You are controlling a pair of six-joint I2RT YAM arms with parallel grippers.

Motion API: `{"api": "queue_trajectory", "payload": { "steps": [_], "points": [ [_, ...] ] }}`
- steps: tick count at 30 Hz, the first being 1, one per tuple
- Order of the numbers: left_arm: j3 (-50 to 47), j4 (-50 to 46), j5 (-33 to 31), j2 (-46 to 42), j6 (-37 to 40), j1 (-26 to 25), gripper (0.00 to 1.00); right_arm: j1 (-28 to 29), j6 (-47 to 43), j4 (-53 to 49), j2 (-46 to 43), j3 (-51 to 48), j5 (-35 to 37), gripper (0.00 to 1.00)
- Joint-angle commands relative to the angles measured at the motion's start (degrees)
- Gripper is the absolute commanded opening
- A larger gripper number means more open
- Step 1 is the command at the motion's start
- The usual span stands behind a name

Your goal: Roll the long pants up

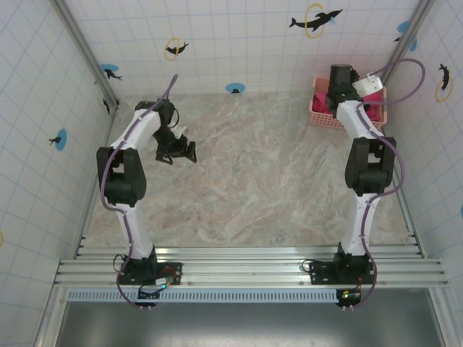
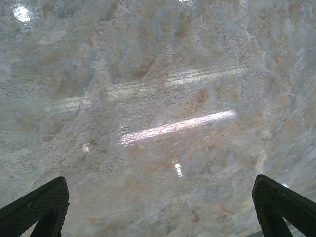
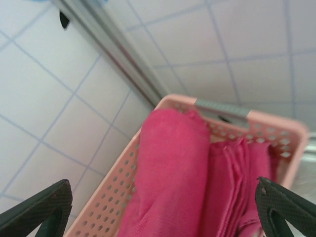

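Right arm (image 1: 369, 163) stretched to 1 o'clock, jaws open over long pants (image 3: 173, 163) in basket (image 3: 276, 123); left arm (image 1: 123, 170) at 10 o'clock, jaws open.

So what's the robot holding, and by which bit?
Nothing. Both tools are open: left tool over the table, right tool above the long pants.

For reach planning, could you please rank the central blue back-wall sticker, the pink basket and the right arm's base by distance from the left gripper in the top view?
From the left gripper:
1. Blue sticker, back wall, centre.
2. Pink basket, far right corner.
3. Right arm's base, near right edge.
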Motion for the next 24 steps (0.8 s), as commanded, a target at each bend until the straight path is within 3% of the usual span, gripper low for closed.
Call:
{"api": "queue_trajectory", "payload": {
  "steps": [1,6,9,11,14,16,19,21,24],
  "points": [
    [-0.7,3.9,-2.6,-4.6,2.0,0.5,0.98,-0.2,-3.1,-9.4,-8.6,-0.1,5.7,0.98],
    [-5.2,16.1,-8.4,-11.7,4.2,1.2,0.97,0.1,-16.5,-11.8,-18.5,-6.5,2.9,0.98],
    [-16.2,31.9,-13.8,-19.6,5.5,1.7,0.97,1.6,-29.1,-10.8,-24.2,-13.5,-5.0,0.98],
    [-25.8,43.7,-13.5,-24.2,10.0,1.9,0.97,3.7,-38.9,-8.5,-27.7,-20.7,-11.2,0.98],
    [-40.2,63.1,-10.6,-28.4,13.9,1.9,0.97,7.2,-49.9,-2.9,-32.7,-34.3,-14.9,0.98],
    [-47.3,72.3,-8.3,-28.4,17.5,1.7,0.97,6.9,-52.9,1.1,-35.6,-43.0,-18.6,0.98],
    [-52.9,76.3,-12.7,-28.6,18.1,1.8,0.97,5.3,-55.6,8.5,-38.3,-52.7,-25.0,0.98],
    [-60.7,86.3,-11.7,-29.8,18.7,1.7,0.97,3.9,-57.0,13.4,-39.4,-57.8,-28.8,0.98],
    [-65.7,96.0,-9.8,-31.3,17.5,1.5,0.97,0.9,-57.4,26.3,-40.9,-66.4,-34.2,0.98]
  ]
}}
